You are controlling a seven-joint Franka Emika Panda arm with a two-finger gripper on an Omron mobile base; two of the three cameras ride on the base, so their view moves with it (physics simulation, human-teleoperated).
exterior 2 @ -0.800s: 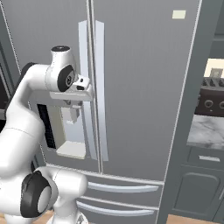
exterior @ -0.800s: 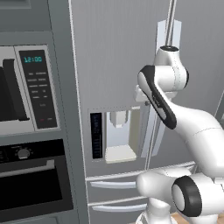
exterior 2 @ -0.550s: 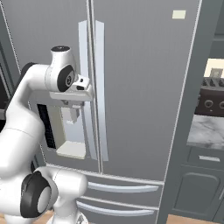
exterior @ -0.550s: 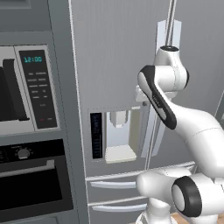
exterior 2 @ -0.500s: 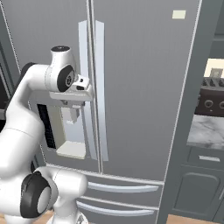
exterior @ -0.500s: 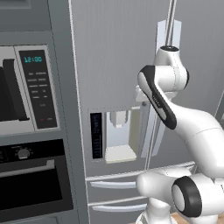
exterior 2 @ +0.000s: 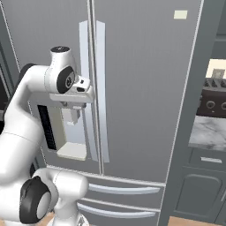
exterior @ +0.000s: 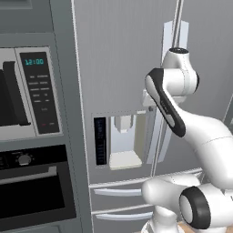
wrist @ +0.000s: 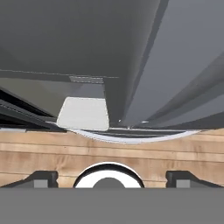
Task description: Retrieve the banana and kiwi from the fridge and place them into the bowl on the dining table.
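A: How does the fridge [exterior 2: 141,88] stand?
B: Shut. Its 2 upper doors meet at the middle seam, with 2 pale vertical handles [exterior 2: 100,88] side by side there, and 2 drawers [exterior 2: 123,190] below, each with 1 curved handle. The left door carries 1 water dispenser [exterior: 123,141] with a pale tray at its foot.

A: And the gripper?
B: The gripper [exterior 2: 74,115] hangs in front of the dispenser, just left of the handles, pointing downward. In the hand view its 2 dark fingertips [wrist: 41,178] sit far apart at the bottom corners, so the jaws are spread wide with nothing between them.

A: What else is around?
B: 1 microwave [exterior: 27,95] with a lit clock, and 1 dark wall oven [exterior: 32,186] under it, left of the fridge. To the right, 1 marble-topped counter [exterior 2: 207,132]. Wooden floor [wrist: 109,153] lies below the hand.
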